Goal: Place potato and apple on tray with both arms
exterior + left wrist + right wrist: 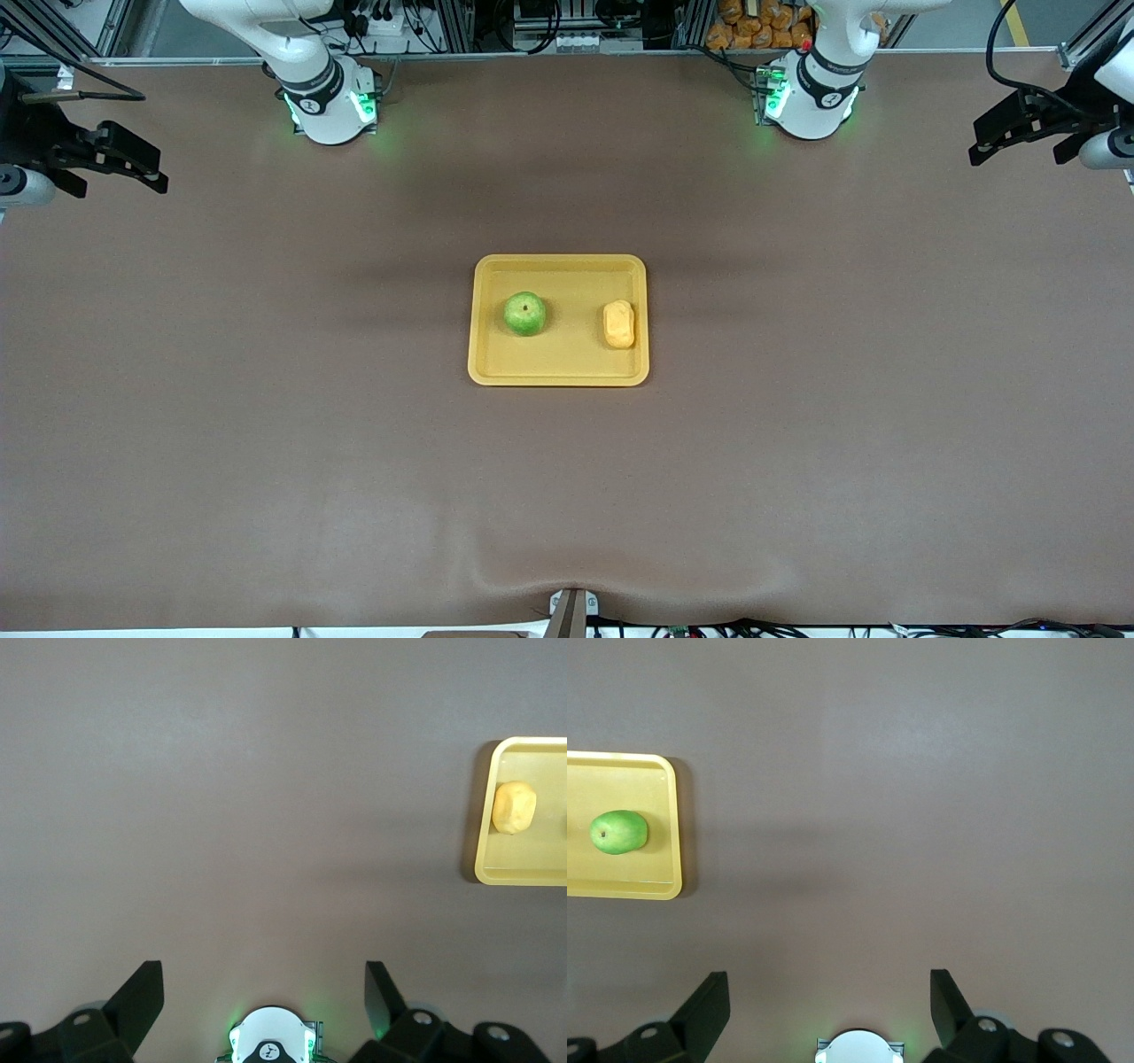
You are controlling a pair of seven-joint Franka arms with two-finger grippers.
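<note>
Tray (558,368): yellow, shallow, at mid-counter, well apart from both arm bases. Brown counter (266,443) otherwise bare around it.

Apple (524,314): green, stem dimple up, on the tray floor toward the right arm's end, clear of the rim.

Potato (619,323): yellow-orange, oblong, on the tray floor toward the left arm's end, just beside the rim there, well apart from the apple.

Left gripper (1019,133): high over the left arm's end of the counter, fingers (142,997) spread apart, nothing between them. Waiting.

Right gripper (115,159): high over the right arm's end of the counter, fingers (709,1001) spread apart, nothing between them. Waiting.

Task status, judged: both items on the tray; nothing left to carry.

Risks, judged:
- Apple round, free to roll; any knock to the tray or counter liable to send it to the rim.
- Potato close to the rim; a nudge of the tray liable to tip it against or over the low edge.
- Needless return of either arm the likeliest cause of both.
</note>
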